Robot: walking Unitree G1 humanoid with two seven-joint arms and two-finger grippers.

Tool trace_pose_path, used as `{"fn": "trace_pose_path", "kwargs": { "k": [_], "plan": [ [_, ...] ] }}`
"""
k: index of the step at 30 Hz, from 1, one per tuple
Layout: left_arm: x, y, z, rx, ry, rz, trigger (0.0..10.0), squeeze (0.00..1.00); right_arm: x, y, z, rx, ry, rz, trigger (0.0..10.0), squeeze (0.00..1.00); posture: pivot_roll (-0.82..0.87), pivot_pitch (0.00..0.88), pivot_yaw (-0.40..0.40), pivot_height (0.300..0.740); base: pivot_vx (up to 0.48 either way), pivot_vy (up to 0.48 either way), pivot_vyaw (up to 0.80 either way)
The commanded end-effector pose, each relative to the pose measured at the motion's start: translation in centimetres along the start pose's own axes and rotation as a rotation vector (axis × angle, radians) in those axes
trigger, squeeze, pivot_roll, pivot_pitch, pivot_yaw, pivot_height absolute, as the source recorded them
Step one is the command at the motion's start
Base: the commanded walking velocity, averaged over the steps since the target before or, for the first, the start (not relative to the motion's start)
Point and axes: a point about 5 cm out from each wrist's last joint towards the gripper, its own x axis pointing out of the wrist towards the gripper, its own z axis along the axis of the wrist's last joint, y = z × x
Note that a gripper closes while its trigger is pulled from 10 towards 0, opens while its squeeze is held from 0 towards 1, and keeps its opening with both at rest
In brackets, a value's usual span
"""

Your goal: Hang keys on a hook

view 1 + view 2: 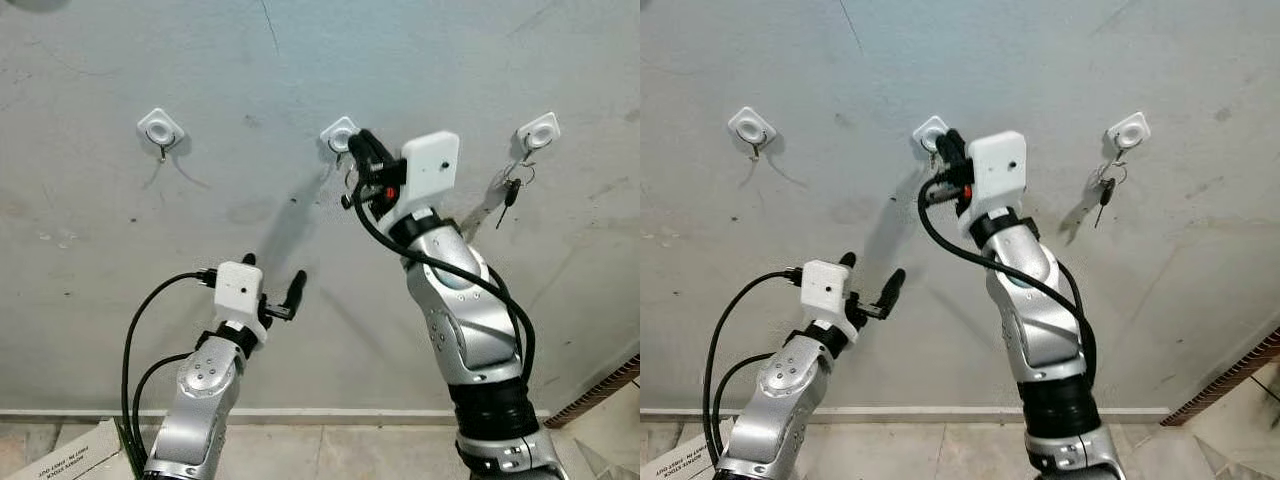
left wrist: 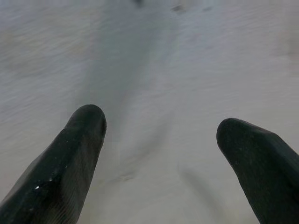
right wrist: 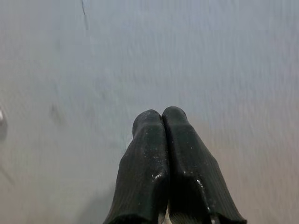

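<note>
Right gripper, fingers pressed together on the keys, is reaching the middle hook at its eleven o'clock. Hanging is underway; next, the ring probably needs lowering over the prong. Left gripper is idling, spread wide.

The right hand presses against the middle hook; an empty hook lies open to its left, and keys occupy the hook to its right
</note>
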Motion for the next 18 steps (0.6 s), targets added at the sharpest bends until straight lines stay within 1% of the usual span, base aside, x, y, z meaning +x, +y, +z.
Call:
{"fn": "trace_pose_path", "kwargs": {
  "k": [1,4,10,13,18],
  "plan": [
    [0.0,0.0,0.5,0.023,-0.022,-0.006,10.0,0.00,0.5,0.1,0.4,-0.007,-0.019,-0.002,10.0,0.00,0.06,0.000,-0.002,0.740,0.000,0.000,0.00],
    [0.1,-0.3,0.7,0.027,-0.036,-0.020,10.0,0.00,0.9,0.2,0.6,-0.003,-0.029,0.007,10.0,0.00,0.06,0.000,-0.005,0.740,0.000,0.000,0.00],
    [0.0,-0.3,0.7,0.029,-0.034,-0.018,10.0,0.00,1.3,0.6,0.8,0.003,-0.041,0.016,10.0,0.00,0.07,0.000,-0.007,0.740,0.000,0.000,0.00],
    [0.1,-0.3,0.6,0.031,-0.031,-0.017,10.0,0.00,1.8,1.3,0.7,0.030,-0.049,0.019,10.0,0.00,0.08,0.000,-0.012,0.740,0.000,0.000,0.00],
    [-0.1,-0.2,0.6,0.039,-0.025,-0.009,10.0,0.00,2.4,2.5,0.3,0.048,-0.056,0.033,10.0,0.00,0.10,0.000,-0.017,0.740,0.000,0.000,0.00]
  ]
}}
